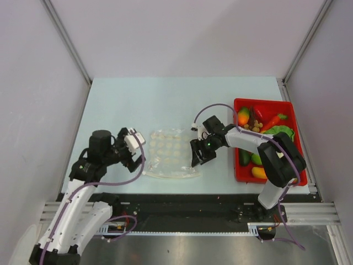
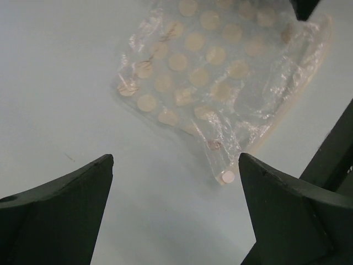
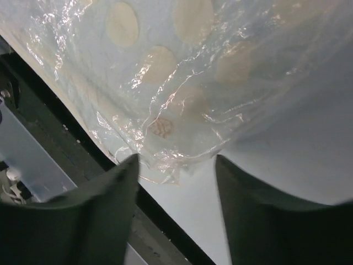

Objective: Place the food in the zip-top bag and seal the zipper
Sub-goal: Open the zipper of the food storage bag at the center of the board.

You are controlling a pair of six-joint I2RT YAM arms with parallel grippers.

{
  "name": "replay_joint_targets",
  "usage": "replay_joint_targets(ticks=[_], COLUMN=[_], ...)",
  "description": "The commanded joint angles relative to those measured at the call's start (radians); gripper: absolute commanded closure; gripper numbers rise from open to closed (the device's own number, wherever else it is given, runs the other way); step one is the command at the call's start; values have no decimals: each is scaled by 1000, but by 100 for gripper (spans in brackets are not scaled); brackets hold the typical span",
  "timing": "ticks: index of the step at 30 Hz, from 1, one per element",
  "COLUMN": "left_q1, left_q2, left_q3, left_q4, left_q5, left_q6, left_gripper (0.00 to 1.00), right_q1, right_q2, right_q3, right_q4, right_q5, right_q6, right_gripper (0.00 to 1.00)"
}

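Observation:
The zip-top bag [image 1: 168, 154] lies flat and empty on the table's middle, clear with pale dots [image 2: 220, 72] [image 3: 182, 83]. Its zipper [image 2: 292, 102] is a pale strip along the edge nearest the arm bases. My left gripper [image 1: 138, 150] [image 2: 175, 160] stands open just left of the bag, with one bag corner close to its right finger. My right gripper [image 1: 199, 160] [image 3: 176, 160] is at the bag's near right corner, its jaws partly apart around that crumpled corner, which touches the left finger. The food, such as lettuce [image 1: 281, 132], a carrot [image 1: 273, 120] and an orange-green fruit [image 1: 243, 116], lies in the red tray.
The red tray [image 1: 262, 101] sits at the table's right edge, beside the right arm's elbow. The table's near edge and black rail [image 3: 83, 138] run just on the near side of the right gripper. Grey walls enclose the table on three sides.

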Motion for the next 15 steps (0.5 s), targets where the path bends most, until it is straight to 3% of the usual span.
replay_joint_targets(ticks=[1, 2, 3, 4, 5, 10, 15], left_q1=[-159, -187, -249, -282, -311, -507, -671], left_q2=[-18, -31, -41, -52, -70, -65, 50], left_q3=[-95, -109, -141, -156, -170, -258, -314], left_q4=[62, 73, 91, 135, 155, 278, 430], left_q5=[-81, -98, -115, -131, -156, -211, -309], left_q6=[200, 220, 234, 258, 278, 358, 355], left_gripper=[2, 3, 6, 8, 10, 15, 19], right_q1=[-38, -51, -65, -90, -100, -144, -151], right_q2=[60, 71, 80, 98, 106, 122, 115], right_q3=[53, 59, 68, 83, 92, 116, 117], right_q4=[56, 56, 49, 45, 36, 25, 31], right_q5=[-131, -155, -175, -223, -244, -356, -385], right_q6=[29, 32, 35, 34, 32, 29, 55], right_gripper=[53, 71, 78, 95, 100, 100, 100])
